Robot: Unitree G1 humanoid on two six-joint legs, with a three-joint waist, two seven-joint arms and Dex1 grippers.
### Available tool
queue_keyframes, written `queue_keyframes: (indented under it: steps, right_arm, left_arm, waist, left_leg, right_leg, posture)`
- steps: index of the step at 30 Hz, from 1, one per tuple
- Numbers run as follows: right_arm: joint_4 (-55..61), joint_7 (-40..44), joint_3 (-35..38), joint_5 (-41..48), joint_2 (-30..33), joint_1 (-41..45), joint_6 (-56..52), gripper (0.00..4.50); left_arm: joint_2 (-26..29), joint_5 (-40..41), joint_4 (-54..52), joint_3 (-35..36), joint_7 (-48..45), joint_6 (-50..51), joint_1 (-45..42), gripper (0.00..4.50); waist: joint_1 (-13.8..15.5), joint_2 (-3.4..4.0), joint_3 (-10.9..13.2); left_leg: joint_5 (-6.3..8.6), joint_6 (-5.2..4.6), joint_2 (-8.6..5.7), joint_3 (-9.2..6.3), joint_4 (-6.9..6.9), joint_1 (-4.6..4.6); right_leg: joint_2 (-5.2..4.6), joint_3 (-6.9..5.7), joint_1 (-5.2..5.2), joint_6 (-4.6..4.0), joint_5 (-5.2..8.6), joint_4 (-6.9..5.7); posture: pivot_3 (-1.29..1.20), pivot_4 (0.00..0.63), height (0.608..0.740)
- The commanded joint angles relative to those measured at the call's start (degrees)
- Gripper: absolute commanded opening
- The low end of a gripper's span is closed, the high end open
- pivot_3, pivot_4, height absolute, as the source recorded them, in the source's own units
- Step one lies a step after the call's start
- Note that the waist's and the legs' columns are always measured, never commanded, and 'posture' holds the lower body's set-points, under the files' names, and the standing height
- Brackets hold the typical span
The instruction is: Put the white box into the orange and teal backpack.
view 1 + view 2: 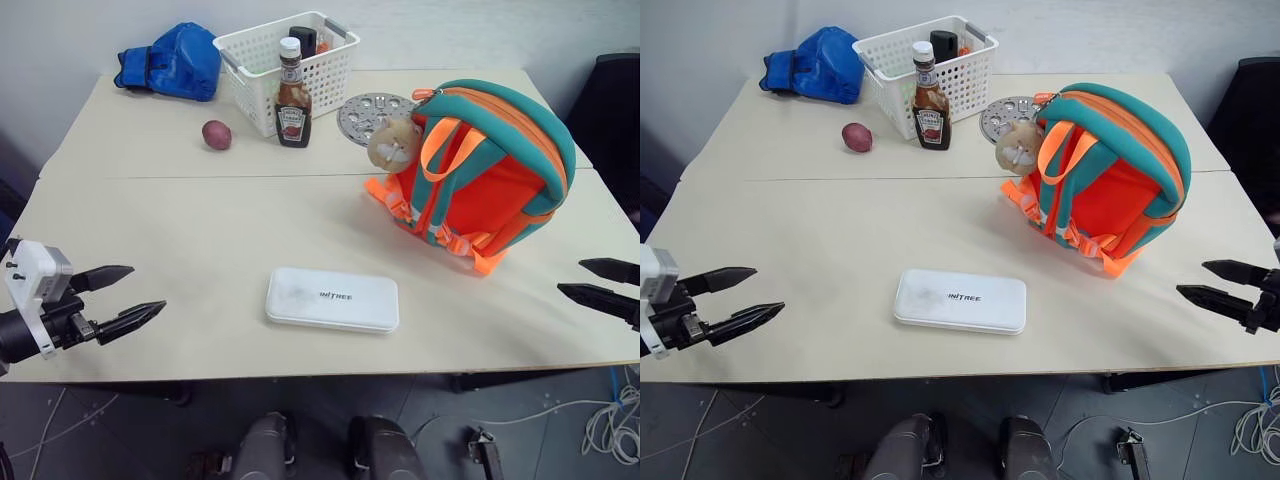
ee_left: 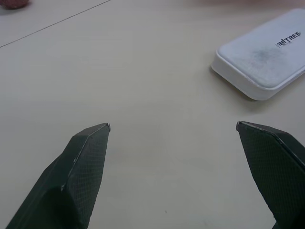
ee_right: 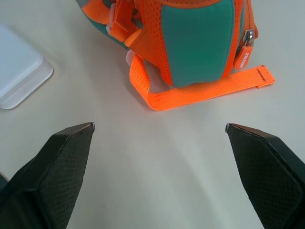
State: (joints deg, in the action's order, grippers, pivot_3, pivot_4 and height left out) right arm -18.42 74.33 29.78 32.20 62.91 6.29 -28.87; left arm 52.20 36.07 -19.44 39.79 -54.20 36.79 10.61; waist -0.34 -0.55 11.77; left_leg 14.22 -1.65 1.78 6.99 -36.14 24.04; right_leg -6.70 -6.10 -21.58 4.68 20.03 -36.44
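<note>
The white box [image 1: 332,299] lies flat on the table [image 1: 180,230] near its front edge, lid up with small dark lettering. Behind it to the right stands the orange and teal backpack [image 1: 480,175], straps facing me, a tan plush charm [image 1: 394,143] hanging at its upper left. My left gripper [image 1: 125,297] hovers open at the front left corner, well left of the box, nothing between its fingers. My right gripper [image 1: 598,281] hangs open at the front right edge, right of the backpack's base. The box corner [image 3: 19,71] and an orange strap [image 3: 200,93] appear in the right wrist view.
At the back of the table sit a blue boxing glove [image 1: 175,60], a white lattice basket [image 1: 285,60] with bottles, a ketchup bottle [image 1: 292,100], a reddish potato [image 1: 217,134] and a round perforated metal disc [image 1: 368,115]. A dark chair [image 1: 610,110] stands at the right.
</note>
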Motion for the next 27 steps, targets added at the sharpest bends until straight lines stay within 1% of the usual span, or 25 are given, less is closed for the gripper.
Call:
queue_keyframes:
  steps: [1, 10, 14, 16, 19, 21, 22, 23, 24, 27]
  right_arm:
    - [1.42, -0.33, 1.55, 0.94, -0.52, 0.35, 0.22, 4.50]
    - [2.82, -2.03, 1.69, 0.52, -0.89, -0.19, 0.33, 4.50]
    - [5.37, -2.49, 1.80, 1.10, -0.93, -0.69, -0.40, 4.50]
    - [7.06, -2.51, 1.53, 1.53, -1.03, -0.76, -0.91, 4.50]
    - [13.83, -1.61, -1.46, 4.21, -1.89, -0.31, -4.26, 4.50]
    - [18.49, -0.62, -5.05, 4.89, -2.55, -0.20, -5.34, 4.12]
    - [20.19, -0.35, -6.90, 5.14, -2.90, 0.27, -5.88, 3.89]
    - [21.57, 0.01, -8.67, 5.28, -3.27, 0.84, -6.18, 3.49]
    - [22.53, 0.29, -10.70, 4.88, -3.80, 1.60, -5.75, 3.20]
    - [23.27, 0.01, -16.43, 2.72, -6.19, 4.79, -3.98, 2.14]
  left_arm:
    - [0.56, -0.43, -0.74, 0.67, -0.73, -1.41, 0.63, 4.47]
    - [0.79, -1.44, -0.35, -0.09, 0.51, -0.78, 0.57, 4.47]
    - [0.74, -1.62, -0.09, -0.40, 0.46, -0.84, 0.29, 4.47]
    - [0.84, -1.97, 0.37, -1.19, 0.62, -0.92, -0.37, 4.47]
    - [0.69, -3.11, 1.07, -5.86, 1.25, -2.03, -3.72, 4.47]
    - [0.49, -4.13, 1.11, -10.14, 0.02, -3.74, -5.38, 4.50]
    - [0.50, -4.81, 1.21, -12.42, -0.67, -4.67, -6.20, 4.30]
    - [0.45, -5.42, 1.51, -14.57, -1.26, -5.57, -7.16, 4.06]
    - [0.22, -6.01, 2.15, -16.85, -1.70, -6.41, -8.48, 3.87]
    - [-1.40, -7.90, 5.52, -22.64, -1.67, -8.29, -12.96, 2.94]
  waist:
    - [-0.01, 0.00, 0.00]
    - [0.04, 0.00, 0.00]
    - [0.04, 0.00, 0.00]
    - [0.07, 0.00, 0.00]
    - [0.13, 0.00, 0.00]
    - [0.12, 0.00, -0.01]
    - [0.14, 0.00, -0.01]
    - [0.14, 0.00, 0.00]
    - [0.14, 0.00, -0.01]
    - [0.15, -0.01, -0.01]
  left_leg:
    - [0.00, 0.00, 0.00, 0.00, -0.01, 0.00]
    - [-0.03, -0.02, -0.01, 0.02, -0.01, -0.01]
    - [-0.06, 0.00, -0.01, 0.02, -0.01, -0.02]
    - [-0.06, 0.00, -0.01, 0.02, -0.01, -0.03]
    - [-0.06, -0.01, -0.01, 0.02, -0.01, -0.03]
    - [-0.05, -0.01, 0.00, 0.01, -0.01, -0.05]
    - [-0.05, -0.01, 0.00, 0.01, -0.01, -0.06]
    - [-0.05, -0.01, -0.01, 0.01, -0.01, -0.05]
    - [-0.06, 0.00, -0.01, 0.01, -0.01, -0.05]
    - [-0.09, 0.02, -0.02, 0.02, -0.03, -0.04]
  right_leg:
    - [0.00, 0.00, 0.00, 0.00, 0.00, 0.00]
    - [0.00, 0.01, 0.00, 0.00, 0.00, -0.04]
    - [0.01, 0.01, 0.00, 0.00, 0.00, -0.06]
    - [0.01, 0.01, 0.00, 0.00, 0.00, -0.07]
    - [0.01, 0.01, 0.00, 0.00, 0.00, -0.09]
    - [0.01, 0.02, 0.01, 0.00, 0.00, -0.13]
    - [0.01, 0.02, 0.01, -0.01, 0.00, -0.13]
    - [0.01, 0.02, 0.01, -0.01, 0.00, -0.14]
    - [0.01, 0.02, 0.01, -0.01, 0.00, -0.14]
    - [0.02, 0.02, -0.01, 0.00, -0.01, -0.16]
  posture:
    - [0.00, 0.150, 0.740]
    - [0.00, 0.150, 0.740]
    - [0.00, 0.150, 0.740]
    - [0.00, 0.150, 0.740]
    - [0.00, 0.150, 0.740]
    - [0.00, 0.150, 0.740]
    - [0.00, 0.150, 0.740]
    - [0.00, 0.150, 0.740]
    - [0.00, 0.150, 0.740]
    - [0.00, 0.150, 0.740]
